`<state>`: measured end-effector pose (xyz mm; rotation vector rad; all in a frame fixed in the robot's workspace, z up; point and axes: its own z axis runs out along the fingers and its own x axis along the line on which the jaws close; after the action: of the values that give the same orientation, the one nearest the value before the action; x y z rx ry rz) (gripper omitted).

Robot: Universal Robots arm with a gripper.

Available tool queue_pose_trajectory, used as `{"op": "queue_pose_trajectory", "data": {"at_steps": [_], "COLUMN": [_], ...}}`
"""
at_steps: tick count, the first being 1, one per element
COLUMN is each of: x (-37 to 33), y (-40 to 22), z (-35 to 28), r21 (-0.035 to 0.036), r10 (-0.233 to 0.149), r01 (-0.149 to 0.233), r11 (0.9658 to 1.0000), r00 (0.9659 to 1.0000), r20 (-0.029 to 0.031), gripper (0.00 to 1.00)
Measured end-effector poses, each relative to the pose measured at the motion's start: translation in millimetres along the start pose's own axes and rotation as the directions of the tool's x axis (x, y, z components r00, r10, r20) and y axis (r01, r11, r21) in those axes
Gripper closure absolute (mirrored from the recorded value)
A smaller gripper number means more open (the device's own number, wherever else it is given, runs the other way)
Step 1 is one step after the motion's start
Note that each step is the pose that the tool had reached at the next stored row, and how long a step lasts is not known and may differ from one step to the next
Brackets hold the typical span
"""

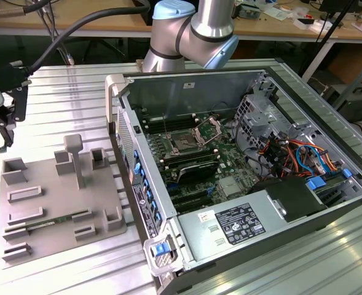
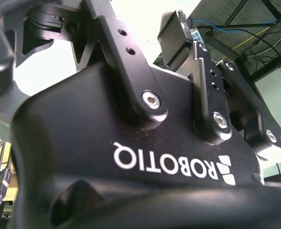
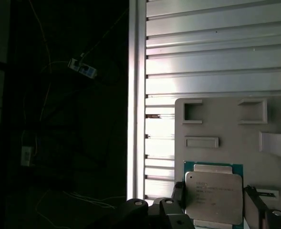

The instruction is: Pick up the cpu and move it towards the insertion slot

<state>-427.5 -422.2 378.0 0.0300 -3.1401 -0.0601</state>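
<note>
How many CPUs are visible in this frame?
1. The cpu is held in the gripper in the first wrist view, with the grey tray behind it. Others may be hidden from the cameras.

The exterior view looks obliquely down from high: computer case [image 1: 230, 153] centre-right, grey tray [image 1: 58, 203] lower left. The first wrist view faces down, close over that tray [image 3: 226, 119] and the cpu [image 3: 214, 195]. The second wrist view looks up, hard against black housing [image 2: 130, 143].

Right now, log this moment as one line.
hand: shut on cpu | cpu: over grey tray | insertion slot: bracket open
</note>
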Motion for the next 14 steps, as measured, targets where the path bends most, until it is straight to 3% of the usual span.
{"op": "queue_pose_trajectory", "data": {"at_steps": [14], "x": [-0.1], "y": [0.2], "z": [-4.8], "r21": [0.0000], "r10": [0.000], "r01": [0.000], "r11": [1.0000], "r00": [1.0000], "r20": [0.0000], "gripper": [0.45]}}
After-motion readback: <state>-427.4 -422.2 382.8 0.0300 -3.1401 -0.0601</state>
